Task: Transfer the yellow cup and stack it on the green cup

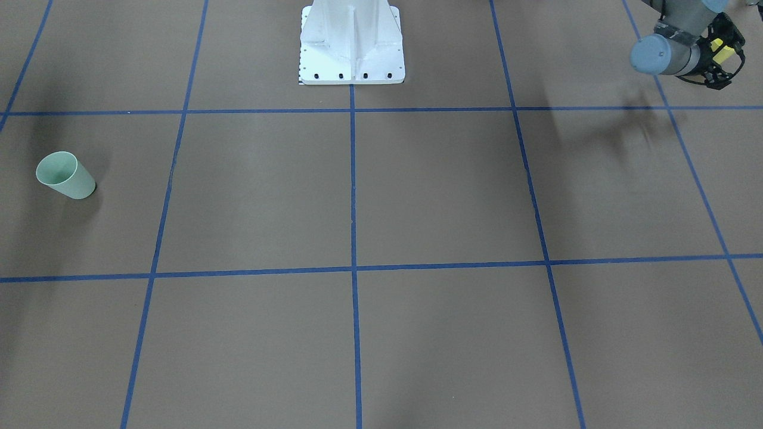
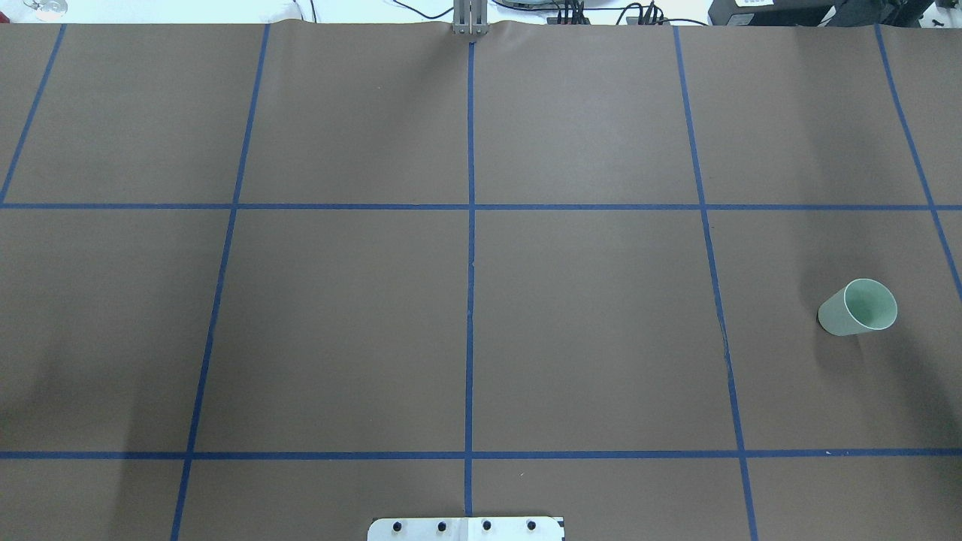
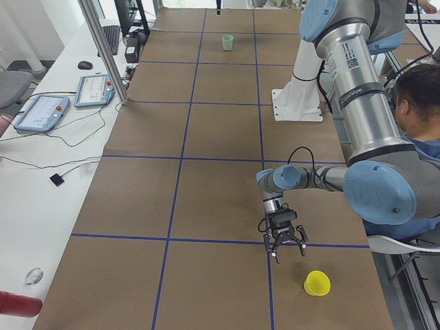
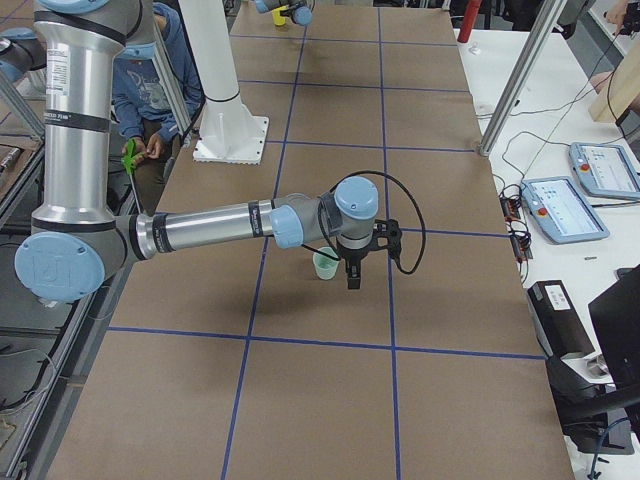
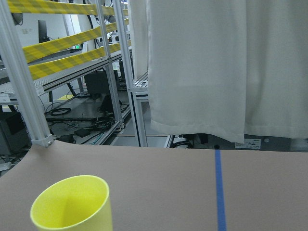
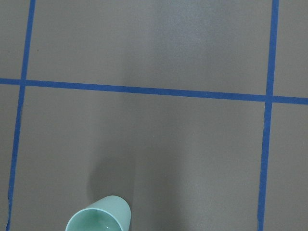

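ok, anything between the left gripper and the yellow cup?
Nothing visible. The left gripper hangs apart from the yellow cup, with only the table surface showing between them.

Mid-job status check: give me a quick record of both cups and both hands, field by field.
yellow cup: upright on the table at the robot's left end, not held
green cup: upright, empty, on the robot's right side, nothing stacked on it
left hand: open, above the table beside the yellow cup, apart from it
right hand: pointing down, close beside the green cup; open or shut cannot be told
stack: not yet done
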Controlling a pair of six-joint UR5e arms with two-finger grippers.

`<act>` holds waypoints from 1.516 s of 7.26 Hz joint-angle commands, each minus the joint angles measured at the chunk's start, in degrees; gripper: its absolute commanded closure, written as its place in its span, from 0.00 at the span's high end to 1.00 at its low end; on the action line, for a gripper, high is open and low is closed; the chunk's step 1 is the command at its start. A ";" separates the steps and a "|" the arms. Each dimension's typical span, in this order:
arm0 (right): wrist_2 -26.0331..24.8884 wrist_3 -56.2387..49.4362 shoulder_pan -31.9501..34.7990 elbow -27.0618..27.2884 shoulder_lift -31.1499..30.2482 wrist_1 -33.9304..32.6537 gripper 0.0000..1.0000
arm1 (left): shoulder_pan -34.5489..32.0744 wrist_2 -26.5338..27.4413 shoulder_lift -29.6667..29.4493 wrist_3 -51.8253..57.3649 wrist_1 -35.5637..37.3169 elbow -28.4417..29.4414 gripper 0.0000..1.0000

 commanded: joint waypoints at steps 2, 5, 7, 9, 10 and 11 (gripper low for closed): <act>0.00 -0.04 0.00 1.55 -1.30 0.03 1.00 | 4.87 -2.14 -0.26 -6.01 -7.17 8.09 0.99; -0.08 -0.04 -0.27 2.88 -1.57 0.03 1.00 | 7.16 -2.57 0.09 -7.95 -10.29 10.59 0.99; 0.09 0.05 -0.62 3.14 -1.57 0.03 1.00 | 8.47 -3.53 0.27 -10.31 -11.26 11.55 0.99; 0.09 0.14 -0.97 3.24 -1.57 0.03 1.00 | 11.10 -6.94 0.35 -13.74 -11.35 11.82 0.99; 0.01 0.22 -1.23 3.24 -1.57 0.03 1.00 | 13.20 -8.18 0.35 -15.93 -11.44 11.91 0.99; -0.17 0.31 -1.15 3.32 -1.57 0.03 1.00 | 13.83 -8.28 0.35 -16.30 -12.31 12.43 0.99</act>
